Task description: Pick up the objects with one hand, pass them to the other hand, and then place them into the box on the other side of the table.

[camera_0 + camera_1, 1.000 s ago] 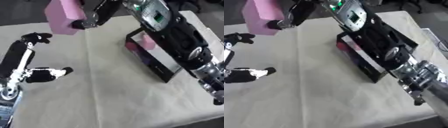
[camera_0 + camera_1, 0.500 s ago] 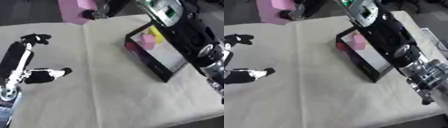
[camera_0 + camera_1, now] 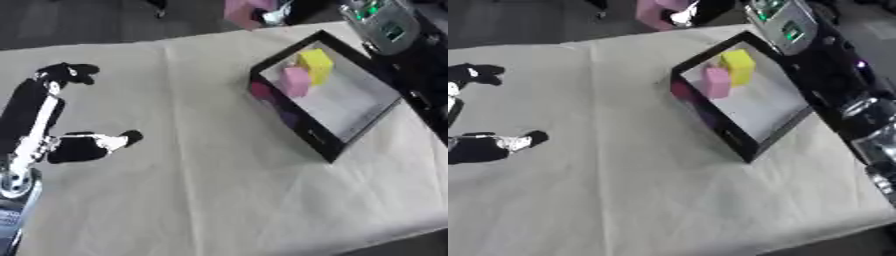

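A large pink block [image 3: 656, 10] hangs above the table's far edge, with my right hand [image 3: 697, 9] shut on it, just left of the black box's far corner. The black box [image 3: 328, 147] stands tilted on the right of the table. Inside it lie a yellow block [image 3: 315, 64] and a small pink block [image 3: 295, 81]. My right arm [image 3: 389, 30] reaches along the box's far right side. At the left my left hand [image 3: 70, 149] hangs open above the cloth, holding nothing, fingers [image 3: 68, 71] and thumb spread apart.
A beige cloth [image 3: 201, 190] covers the table. Its near edge runs across the lower right corner, and the far edge along the top meets dark floor. Between my left hand and the box lies bare cloth.
My right hand has carried the pink block to the right, from over the table's far middle to beside the box. The arm no longer covers the box, so its blocks show. The left hand stayed put.
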Robot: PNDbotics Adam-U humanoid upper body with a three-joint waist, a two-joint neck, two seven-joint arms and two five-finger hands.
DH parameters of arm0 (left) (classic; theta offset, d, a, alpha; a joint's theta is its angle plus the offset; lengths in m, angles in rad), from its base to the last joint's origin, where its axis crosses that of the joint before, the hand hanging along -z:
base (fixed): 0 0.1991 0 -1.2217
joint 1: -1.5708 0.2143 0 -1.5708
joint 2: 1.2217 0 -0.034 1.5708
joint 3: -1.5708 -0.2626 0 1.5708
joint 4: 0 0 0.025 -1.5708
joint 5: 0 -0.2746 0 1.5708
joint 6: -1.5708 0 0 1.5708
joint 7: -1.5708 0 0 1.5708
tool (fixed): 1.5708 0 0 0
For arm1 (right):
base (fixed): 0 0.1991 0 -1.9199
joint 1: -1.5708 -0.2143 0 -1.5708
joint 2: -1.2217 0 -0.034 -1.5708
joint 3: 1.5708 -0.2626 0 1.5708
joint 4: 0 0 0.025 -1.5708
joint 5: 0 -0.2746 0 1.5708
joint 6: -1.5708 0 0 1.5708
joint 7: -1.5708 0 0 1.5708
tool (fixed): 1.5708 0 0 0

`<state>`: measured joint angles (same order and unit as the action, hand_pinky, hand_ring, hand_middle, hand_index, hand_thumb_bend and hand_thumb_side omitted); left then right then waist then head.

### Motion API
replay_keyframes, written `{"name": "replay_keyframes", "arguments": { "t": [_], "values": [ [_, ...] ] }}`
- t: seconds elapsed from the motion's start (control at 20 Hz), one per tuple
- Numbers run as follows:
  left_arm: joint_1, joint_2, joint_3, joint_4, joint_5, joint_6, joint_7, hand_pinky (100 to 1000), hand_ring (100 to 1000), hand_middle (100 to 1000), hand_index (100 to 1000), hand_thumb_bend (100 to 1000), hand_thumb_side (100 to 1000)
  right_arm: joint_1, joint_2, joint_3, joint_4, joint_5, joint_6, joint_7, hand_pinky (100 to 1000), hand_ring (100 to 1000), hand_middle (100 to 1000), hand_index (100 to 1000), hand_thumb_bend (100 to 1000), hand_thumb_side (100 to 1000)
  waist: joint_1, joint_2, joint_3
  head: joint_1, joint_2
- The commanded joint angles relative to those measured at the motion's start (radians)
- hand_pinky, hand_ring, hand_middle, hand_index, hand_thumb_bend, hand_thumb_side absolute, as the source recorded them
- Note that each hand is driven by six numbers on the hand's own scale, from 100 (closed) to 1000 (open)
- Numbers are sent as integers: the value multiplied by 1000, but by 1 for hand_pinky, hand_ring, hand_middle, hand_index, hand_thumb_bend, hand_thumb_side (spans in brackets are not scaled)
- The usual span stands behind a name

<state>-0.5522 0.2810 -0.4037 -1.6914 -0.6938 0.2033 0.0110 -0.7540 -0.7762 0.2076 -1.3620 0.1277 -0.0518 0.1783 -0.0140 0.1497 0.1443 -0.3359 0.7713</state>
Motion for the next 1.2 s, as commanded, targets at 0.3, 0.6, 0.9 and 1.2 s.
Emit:
{"name": "replay_keyframes", "arguments": {
  "t": [0.3,0.6,0.9,1.2],
  "values": [
    [-10,20,13,-21,7,4,9,868,746,630,808,814,361,89,-93,-62,11,111,-38,-70,825,625,469,506,418,154,-6,-22,-4,-59,-1],
    [-9,22,15,-23,8,5,11,869,746,630,807,812,368,162,-127,-87,16,163,-32,-104,823,636,463,503,426,209,-7,-22,-6,-97,-1],
    [-9,23,17,-26,11,7,14,869,746,629,806,810,373,225,-160,-103,29,239,-51,-119,821,657,471,515,428,224,-4,-19,-6,-99,-1],
    [-8,22,16,-26,12,7,15,870,746,631,806,811,381,241,-171,-115,40,288,-51,-99,870,770,749,816,426,271,-3,-19,-6,-100,-1]
  ]
}}
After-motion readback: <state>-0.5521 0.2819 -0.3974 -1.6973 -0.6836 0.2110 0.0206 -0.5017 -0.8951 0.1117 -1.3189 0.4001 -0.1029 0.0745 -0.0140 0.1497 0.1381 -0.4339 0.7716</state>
